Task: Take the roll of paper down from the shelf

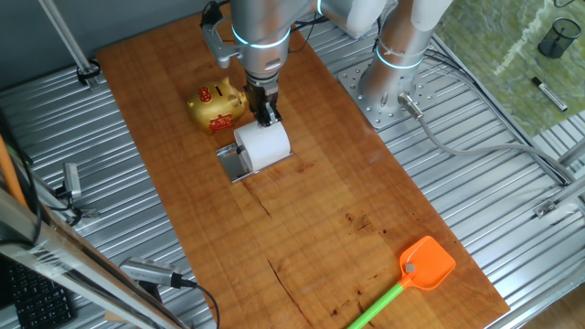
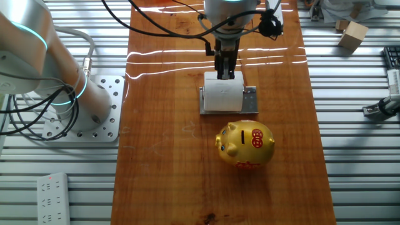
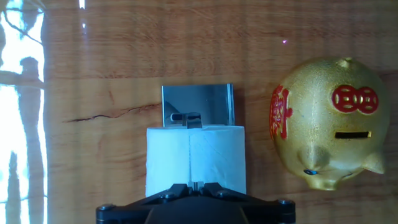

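The white roll of paper [image 1: 263,144] lies on its side on the small silver shelf [image 1: 230,163] near the middle of the wooden table. The other fixed view shows the roll [image 2: 223,97] on the shelf [image 2: 250,100]. My gripper [image 1: 266,117] points straight down, its tips just over the roll's far edge, fingers pressed together. It also shows in the other fixed view [image 2: 225,70]. In the hand view the roll [image 3: 196,158] covers the near part of the shelf [image 3: 198,99], and the shut gripper [image 3: 196,185] sits over it. I cannot tell if the tips touch the paper.
A gold and red piggy-bank figurine [image 1: 218,107] stands close beside the shelf, also in the other fixed view [image 2: 245,144] and the hand view [image 3: 323,121]. An orange toy shovel [image 1: 426,265] lies at the table's near corner. The arm's base [image 1: 388,91] is bolted beside the table.
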You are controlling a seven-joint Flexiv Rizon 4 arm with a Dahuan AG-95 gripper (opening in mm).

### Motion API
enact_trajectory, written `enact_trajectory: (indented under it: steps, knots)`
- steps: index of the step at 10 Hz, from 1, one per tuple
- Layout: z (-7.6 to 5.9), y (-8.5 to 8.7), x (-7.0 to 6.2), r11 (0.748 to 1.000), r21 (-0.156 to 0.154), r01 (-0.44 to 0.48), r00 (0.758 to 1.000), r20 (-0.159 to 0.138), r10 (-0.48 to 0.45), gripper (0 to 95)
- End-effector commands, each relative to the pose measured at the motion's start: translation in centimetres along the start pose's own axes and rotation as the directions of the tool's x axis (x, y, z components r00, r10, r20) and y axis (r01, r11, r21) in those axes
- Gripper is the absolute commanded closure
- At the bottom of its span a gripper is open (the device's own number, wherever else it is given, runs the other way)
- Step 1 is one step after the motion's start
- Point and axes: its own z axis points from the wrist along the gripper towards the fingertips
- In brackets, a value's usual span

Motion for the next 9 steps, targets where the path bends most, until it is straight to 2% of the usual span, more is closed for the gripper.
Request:
enact_trajectory:
  steps: [1, 7, 9]
  knots:
    - [0.11, 0.08, -0.05, 1.0, 0.002, 0.0, 1.0, -0.001, 0.0, 95.0]
    - [0.27, 0.11, -0.1, 1.0, 0.003, 0.004, 1.0, 0.005, -0.004, 95.0]
    - [0.27, 0.11, -0.09, 0.999, -0.003, 0.032, 0.999, 0.013, -0.032, 57.0]
